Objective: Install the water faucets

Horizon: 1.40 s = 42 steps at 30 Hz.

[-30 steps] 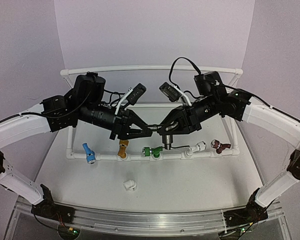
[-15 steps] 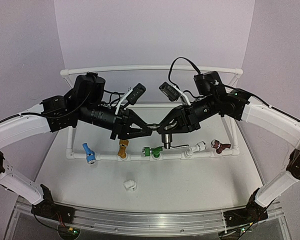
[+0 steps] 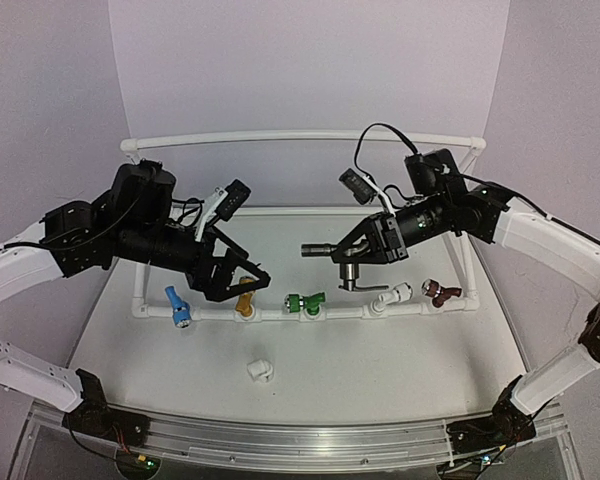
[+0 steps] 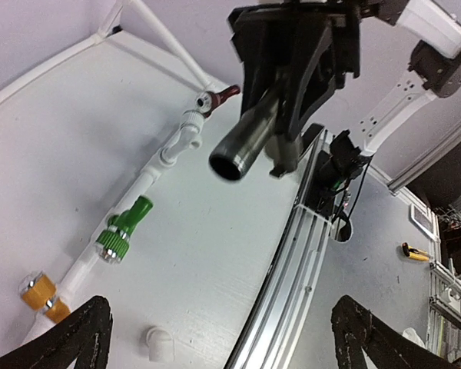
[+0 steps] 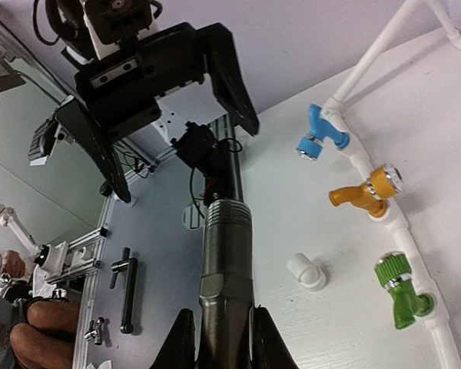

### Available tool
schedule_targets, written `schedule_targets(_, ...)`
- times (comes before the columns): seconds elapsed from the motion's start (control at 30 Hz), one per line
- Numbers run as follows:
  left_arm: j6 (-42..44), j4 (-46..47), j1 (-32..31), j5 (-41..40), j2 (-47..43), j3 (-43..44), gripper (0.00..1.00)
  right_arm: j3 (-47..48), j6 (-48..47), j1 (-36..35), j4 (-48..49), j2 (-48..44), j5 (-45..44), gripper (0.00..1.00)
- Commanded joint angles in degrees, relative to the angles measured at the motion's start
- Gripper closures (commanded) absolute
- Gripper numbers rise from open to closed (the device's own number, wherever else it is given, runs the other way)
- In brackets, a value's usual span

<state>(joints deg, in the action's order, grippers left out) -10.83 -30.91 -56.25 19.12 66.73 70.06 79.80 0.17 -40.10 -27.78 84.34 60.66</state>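
Note:
My right gripper [image 3: 352, 252] is shut on the dark grey metal water faucet [image 3: 330, 250] and holds it level above the pipe, threaded end pointing left. In the right wrist view the faucet [image 5: 225, 261] runs up between my fingertips [image 5: 180, 342]. My left gripper [image 3: 250, 280] stands open with nothing in it, well left of the faucet's end, above the gold faucet [image 3: 245, 300]. Its fingertips [image 4: 77, 346] frame the faucet [image 4: 250, 138] from afar. Blue [image 3: 177, 305], green [image 3: 302, 302], white [image 3: 392, 296] and maroon [image 3: 440, 291] faucets sit on the front pipe.
The white pipe frame [image 3: 350, 312] rings the table, its rear bar higher up. A loose white plastic fitting [image 3: 260, 371] lies in front of the pipe. An aluminium rail [image 3: 300, 440] runs along the near edge. Off the table lies a metal T-handle [image 5: 127, 288].
My left gripper opened, let go of the faucet's threaded end and drew back to the left. My right gripper moved slightly right and up with the faucet.

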Motion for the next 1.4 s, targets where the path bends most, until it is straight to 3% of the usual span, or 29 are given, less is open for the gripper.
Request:
schedule_targets(0.0, -3.1, -12.1, 0.0, -6.6, 0.5, -0.9, 0.0, -2.6, -3.5, 1.8, -0.4, -5.4, -5.3, 1.0)
schedule_targets(0.2, -2.5, -23.2, -3.1, -10.3, 8.0, 0.1, 0.05, -5.8, -4.1, 5.7, -2.1, -8.4, -6.6, 1.0)
schedule_targets(0.47, -0.8, -25.9, -11.1, -18.4, 20.2, 0.4, 0.08, -8.1, -4.4, 8.3, -2.9, -12.1, -6.7, 1.0)
schedule_targets(0.7, 2.4, -26.0, -12.0, -21.6, 29.5, 5.2, 0.16, -9.7, -4.2, 8.9, -3.8, -15.0, -6.7, 1.0)
schedule_targets(1.03, 7.3, -23.3, -12.0, -18.8, 37.0, 8.8, 0.22, -9.6, -5.5, 9.4, -7.4, -18.8, -7.5, 1.0)
schedule_targets(1.37, 9.0, -19.7, -10.9, -15.8, 40.5, 6.4, 0.27, -8.8, -6.1, 9.8, -9.1, -19.8, -7.4, 1.0)
